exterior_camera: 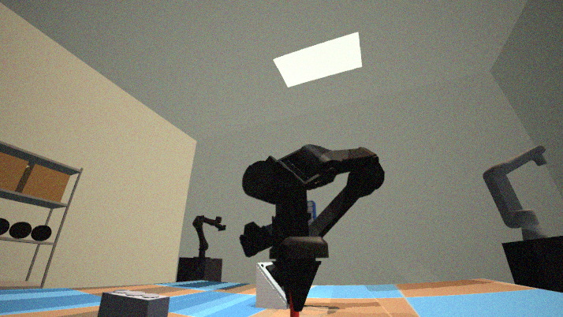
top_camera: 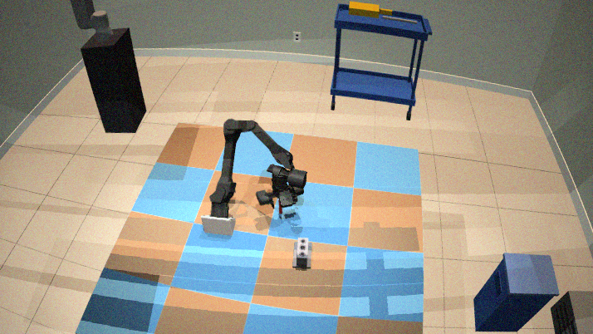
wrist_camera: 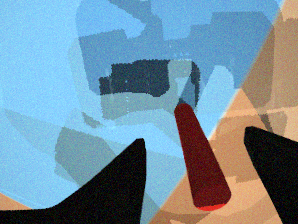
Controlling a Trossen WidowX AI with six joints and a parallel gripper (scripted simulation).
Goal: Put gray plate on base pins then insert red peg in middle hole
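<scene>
The light gray plate (top_camera: 306,250) lies on the base (top_camera: 296,261), its row of three holes facing up. It looks flat; the pins are too small to make out. The red peg (top_camera: 280,207) (exterior_camera: 294,314) (wrist_camera: 202,160) stands upright on the checkered mat, away from the base. My gripper (top_camera: 284,211) (wrist_camera: 196,140) points down around the peg's upper part. Its fingers are partly open, one on each side of the peg, with gaps on both sides in the wrist view. In the exterior view the near finger hides most of the peg.
My arm's white mount (top_camera: 218,225) (exterior_camera: 268,288) stands left of the peg. A blue cart (top_camera: 374,85), a black pedestal (top_camera: 114,83) and a blue cabinet (top_camera: 531,274) stand off the mat. Shadows cross the checkered mat (top_camera: 386,168).
</scene>
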